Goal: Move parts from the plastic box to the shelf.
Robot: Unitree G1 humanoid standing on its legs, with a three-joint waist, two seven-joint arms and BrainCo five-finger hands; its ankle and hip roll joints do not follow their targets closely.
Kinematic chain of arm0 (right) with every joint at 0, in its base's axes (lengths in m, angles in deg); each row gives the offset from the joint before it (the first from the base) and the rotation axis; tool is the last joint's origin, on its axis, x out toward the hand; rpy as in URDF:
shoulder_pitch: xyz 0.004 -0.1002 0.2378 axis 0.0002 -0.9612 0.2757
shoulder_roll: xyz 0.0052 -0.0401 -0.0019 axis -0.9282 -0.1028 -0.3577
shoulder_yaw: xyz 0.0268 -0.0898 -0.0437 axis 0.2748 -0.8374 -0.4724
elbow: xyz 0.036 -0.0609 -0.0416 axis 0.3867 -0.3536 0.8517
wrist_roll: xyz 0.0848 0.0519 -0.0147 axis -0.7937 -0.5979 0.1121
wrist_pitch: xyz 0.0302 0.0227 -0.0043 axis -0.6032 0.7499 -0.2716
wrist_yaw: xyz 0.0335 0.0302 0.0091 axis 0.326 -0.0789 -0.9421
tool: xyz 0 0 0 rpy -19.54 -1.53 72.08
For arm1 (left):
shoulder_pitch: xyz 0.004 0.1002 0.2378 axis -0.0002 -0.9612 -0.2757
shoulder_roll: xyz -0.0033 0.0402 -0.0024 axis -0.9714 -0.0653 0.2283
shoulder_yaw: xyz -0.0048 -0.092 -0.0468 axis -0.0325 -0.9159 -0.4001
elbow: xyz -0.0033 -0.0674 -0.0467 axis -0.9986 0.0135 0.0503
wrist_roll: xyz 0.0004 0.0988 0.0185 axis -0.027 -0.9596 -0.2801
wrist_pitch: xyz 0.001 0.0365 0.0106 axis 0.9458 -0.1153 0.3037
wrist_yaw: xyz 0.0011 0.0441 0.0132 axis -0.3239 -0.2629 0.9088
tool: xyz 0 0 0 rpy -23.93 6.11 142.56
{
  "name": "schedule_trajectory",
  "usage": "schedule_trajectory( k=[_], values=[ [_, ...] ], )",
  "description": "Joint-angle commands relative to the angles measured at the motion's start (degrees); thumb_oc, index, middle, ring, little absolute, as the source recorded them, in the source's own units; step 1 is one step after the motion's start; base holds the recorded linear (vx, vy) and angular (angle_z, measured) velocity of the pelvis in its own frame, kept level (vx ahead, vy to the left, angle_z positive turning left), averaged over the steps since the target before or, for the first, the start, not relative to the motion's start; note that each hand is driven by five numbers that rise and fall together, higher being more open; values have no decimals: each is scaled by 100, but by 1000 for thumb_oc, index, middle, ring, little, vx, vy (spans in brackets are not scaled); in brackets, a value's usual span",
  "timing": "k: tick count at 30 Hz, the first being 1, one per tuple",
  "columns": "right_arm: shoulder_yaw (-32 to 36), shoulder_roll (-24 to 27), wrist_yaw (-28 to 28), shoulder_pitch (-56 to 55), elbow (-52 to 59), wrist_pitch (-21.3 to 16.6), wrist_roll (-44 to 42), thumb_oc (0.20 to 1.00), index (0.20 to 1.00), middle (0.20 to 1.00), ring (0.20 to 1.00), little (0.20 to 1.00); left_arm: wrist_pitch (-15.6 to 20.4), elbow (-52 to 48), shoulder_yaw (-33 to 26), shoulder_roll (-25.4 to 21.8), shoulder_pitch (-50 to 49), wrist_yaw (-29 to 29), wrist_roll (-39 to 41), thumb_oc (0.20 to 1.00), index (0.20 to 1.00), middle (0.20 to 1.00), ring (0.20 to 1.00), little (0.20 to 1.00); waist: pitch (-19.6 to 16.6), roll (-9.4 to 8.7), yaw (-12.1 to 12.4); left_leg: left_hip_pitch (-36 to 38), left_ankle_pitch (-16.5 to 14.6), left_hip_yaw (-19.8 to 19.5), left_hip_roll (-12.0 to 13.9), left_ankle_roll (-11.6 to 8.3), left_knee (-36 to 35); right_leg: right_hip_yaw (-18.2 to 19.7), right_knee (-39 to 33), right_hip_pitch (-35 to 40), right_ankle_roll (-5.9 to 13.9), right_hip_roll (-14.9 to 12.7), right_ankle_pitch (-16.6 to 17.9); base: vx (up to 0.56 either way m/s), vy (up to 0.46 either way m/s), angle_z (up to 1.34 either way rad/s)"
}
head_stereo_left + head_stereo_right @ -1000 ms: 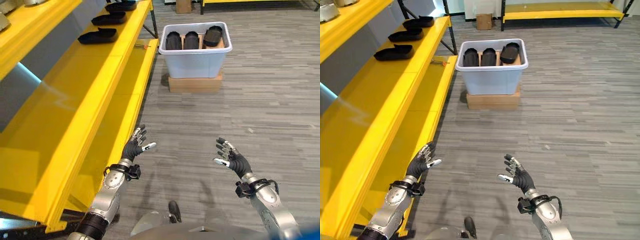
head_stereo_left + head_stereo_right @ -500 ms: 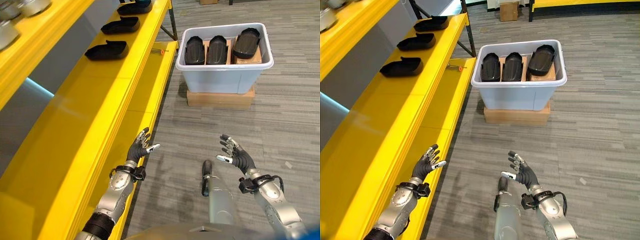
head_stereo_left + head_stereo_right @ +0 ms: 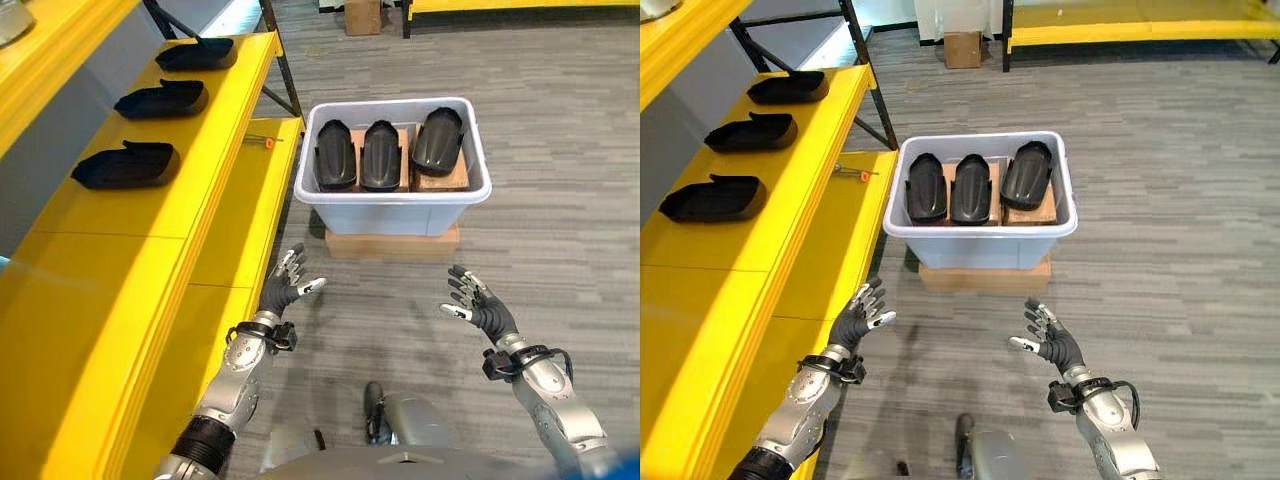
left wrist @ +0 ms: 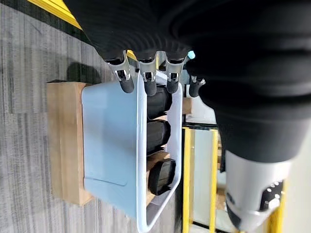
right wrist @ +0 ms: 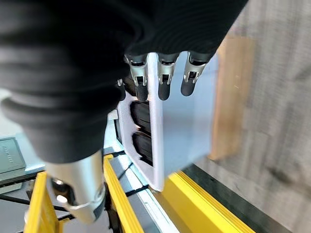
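Progress: I saw three black parts (image 3: 127, 166) already on the yellow shelf (image 3: 180, 215), upper left | three black parts in the box (image 3: 952, 188) remained in the plastic box (image 3: 392, 211), upper centre | left robot hand (image 3: 284, 293) and right robot hand (image 3: 480, 309) spread wide, empty, lower frame.

A small orange-tipped item (image 3: 268, 142) on the shelf (image 3: 150, 200) is too small to identify.
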Motion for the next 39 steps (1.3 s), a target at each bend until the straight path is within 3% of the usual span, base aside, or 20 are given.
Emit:
schedule_trajectory(
  k=[1, 2, 4, 7, 17, 22, 24, 27, 28, 30, 33, 34, 35, 36, 39],
  values=[
    [47, 346, -4, -201, 363, -339, -34, 1000, 1000, 1000, 1000, 1000, 253, -295, -124, 27, -43, 5, -33, 1000, 1000, 1000, 1000, 1000, -98, 381, -73, 629, 610, 17, 553, -306, -2354, 288, -256, -119, 1029, -468, 641, 424, 178, -61],
    [-3, 311, -30, -201, 315, -358, 3, 1000, 1000, 1000, 1000, 1000, 271, -253, -144, 27, -75, 20, -92, 1000, 1000, 1000, 1000, 1000, -136, 487, -14, 732, 970, -80, 644, -426, -3472, 310, -306, 43, 1086, -369, 550, 318, 132, -80],
    [8, 307, -45, -219, 343, -340, 3, 1000, 1000, 1000, 1000, 1000, 283, -263, -156, 34, -69, 22, -123, 1000, 1000, 1000, 1000, 1000, -140, 482, -14, 842, 1116, -55, 630, -468, -3694, 296, -339, 165, 1111, -392, 520, 224, 65, -110],
    [-40, 217, -144, -247, 237, -275, -16, 1000, 1000, 1000, 1000, 1000, 281, -236, -152, 14, -57, -30, -138, 1000, 1000, 1000, 1000, 1000, -260, 524, -34, 1085, 865, -226, 362, -361, -3856, 342, -290, 252, 1170, -412, 419, 231, 86, -59],
    [-191, 141, -355, -197, 264, -182, 128, 1000, 1000, 1000, 1000, 1000, 270, -251, -193, -62, -76, -42, -188, 1000, 1000, 1000, 1000, 1000, -596, 522, -8, 1506, 368, 104, -54, -95, -3903, 464, -425, 348, 1392, -709, 461, 175, 73, 15],
    [-271, 111, -387, -123, 254, -155, 210, 1000, 1000, 1000, 1000, 1000, 234, -279, -210, -82, -94, -42, -192, 1000, 1000, 1000, 1000, 1000, -582, 571, 14, 1634, 105, 66, -198, 89, -3852, 506, 278, 155, 1503, -749, 366, 88, 40, 1],
    [-309, 80, -389, -87, 241, -155, 252, 1000, 1000, 1000, 1000, 1000, 227, -278, -219, -93, -96, -14, -199, 1000, 1000, 1000, 1000, 1000, -528, 605, 0, 1712, 59, 18, -245, 166, -3876, 509, 873, -114, 1643, -762, 598, 23, 28, -4],
    [-363, 53, -359, -32, 234, -143, 343, 1000, 1000, 1000, 1000, 1000, 229, -281, -221, -109, -82, 32, -186, 1000, 1000, 1000, 1000, 1000, -378, 675, -50, 1901, 33, -22, -304, 303, -3987, 530, 1969, -683, 1926, -812, 1279, 14, 34, 0],
    [-373, 55, -365, -15, 250, -141, 357, 1000, 1000, 1000, 1000, 1000, 229, -277, -212, -122, -63, 39, -178, 1000, 1000, 1000, 1000, 1000, -326, 717, -85, 1941, 48, -41, -277, 311, -4006, 573, 2319, -870, 1947, -772, 1281, 75, 8, 5],
    [-373, 35, -360, -38, 291, -146, 395, 1000, 1000, 1000, 1000, 1000, 228, -258, -203, -139, -63, 26, -184, 1000, 1000, 1000, 1000, 1000, -289, 767, -122, 2045, 7, -69, -266, 316, -4037, 524, 2334, -1034, 1843, -901, 1203, 96, -22, 14],
    [-346, -2, -272, -64, 317, -193, 351, 1000, 1000, 1000, 1000, 1000, 221, -255, -222, -183, -32, 24, -122, 1000, 1000, 1000, 1000, 1000, -343, 833, -69, 2078, -120, -27, -130, 167, -3999, 103, 1252, -1019, 1658, -1837, 1146, 114, -149, 26],
    [-348, -8, -271, -66, 326, -188, 362, 1000, 1000, 1000, 1000, 1000, 227, -245, -239, -180, -40, 30, -100, 1000, 1000, 1000, 1000, 1000, -355, 795, -105, 2118, -151, -39, -105, 99, -3983, 128, 808, -1029, 1698, -2011, 1341, 202, -330, 36],
    [-366, -17, -256, -51, 258, -176, 399, 1000, 1000, 1000, 1000, 1000, 260, -184, -241, -182, -31, 74, -96, 1000, 1000, 1000, 1000, 1000, -398, 675, -149, 2210, -217, -66, -45, -54, -3953, 272, -153, -805, 1860, -2154, 1607, 234, -410, 35],
    [-380, -3, -273, -18, 259, -149, 400, 1000, 1000, 1000, 1000, 1000, 260, -163, -276, -183, -58, 65, -108, 1000, 1000, 1000, 1000, 1000, -453, 565, -131, 2288, -168, -51, 36, -149, -3948, 413, -283, -714, 1994, -2082, 1694, 219, -403, 50],
    [-378, 74, -300, -38, 273, -171, 342, 1000, 1000, 1000, 1000, 1000, 262, -186, -321, -123, -172, -3, -97, 1000, 1000, 1000, 1000, 1000, -644, 538, 9, 2315, 181, -19, 331, -391, -4069, 58, -767, -357, 1968, -1815, 1578, 145, -312, -10]
  ],
)
